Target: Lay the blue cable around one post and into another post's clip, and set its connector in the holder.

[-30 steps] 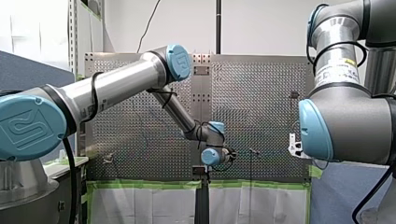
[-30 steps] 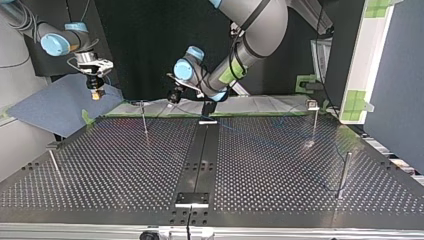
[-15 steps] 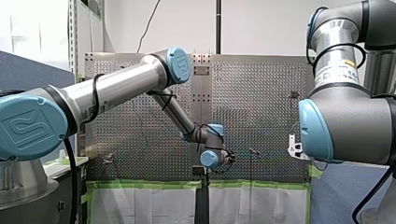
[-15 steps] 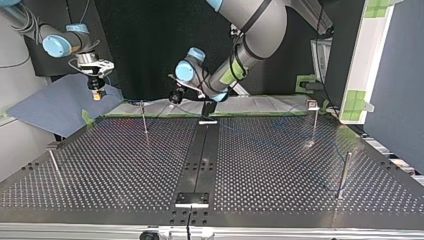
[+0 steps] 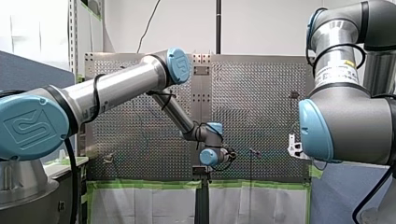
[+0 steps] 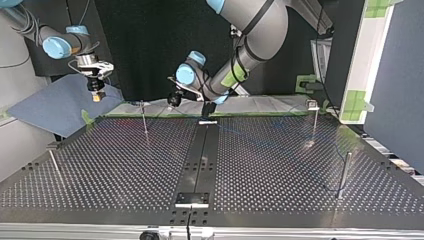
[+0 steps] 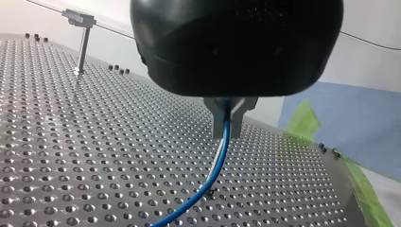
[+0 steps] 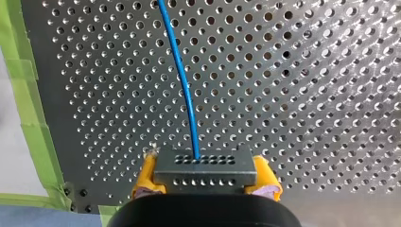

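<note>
Our left pincer [image 7: 227, 132]: narrow, its metal fingers [image 7: 218, 119] closed on the blue cable [image 7: 213, 166]. The cable hangs out below them in a curve toward the perforated table [image 7: 71, 156].
Our right pincer [image 8: 205, 178]: clamped on the connector [image 8: 205, 166], a grey block with rows of small holes held between yellow pads [image 8: 145, 172].
Cable run: in the right wrist view it leaves the connector's middle and runs on ahead of the pincer, over the table's holes.
Top view, upper left of the frame: our right pincer hangs beyond the table's far edge, over a blue-grey sheet [image 6: 50, 107].
Top view, upper middle: our left pincer is at the far edge, just right of a thin post [image 6: 144, 117].
Top view, right half: a clip-topped post [image 6: 314, 120] stands near the far edge, with a plain post [image 6: 344, 172] nearer the camera.
</note>
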Controlling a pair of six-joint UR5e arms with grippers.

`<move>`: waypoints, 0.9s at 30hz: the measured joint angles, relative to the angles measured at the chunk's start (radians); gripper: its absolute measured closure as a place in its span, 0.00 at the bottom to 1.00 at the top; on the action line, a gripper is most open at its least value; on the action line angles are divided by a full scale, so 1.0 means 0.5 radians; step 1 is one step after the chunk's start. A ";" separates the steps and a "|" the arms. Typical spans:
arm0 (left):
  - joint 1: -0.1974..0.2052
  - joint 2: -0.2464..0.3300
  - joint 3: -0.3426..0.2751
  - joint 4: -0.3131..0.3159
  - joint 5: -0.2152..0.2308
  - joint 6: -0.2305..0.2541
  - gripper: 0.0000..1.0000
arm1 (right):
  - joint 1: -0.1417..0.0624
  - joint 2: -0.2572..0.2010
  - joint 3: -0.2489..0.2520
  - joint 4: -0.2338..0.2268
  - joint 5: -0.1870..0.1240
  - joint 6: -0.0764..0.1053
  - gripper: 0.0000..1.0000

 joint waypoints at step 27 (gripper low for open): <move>0.065 0.000 0.047 -0.041 0.056 -0.056 1.00 | 0.015 0.093 -0.152 0.101 -0.004 -0.004 1.00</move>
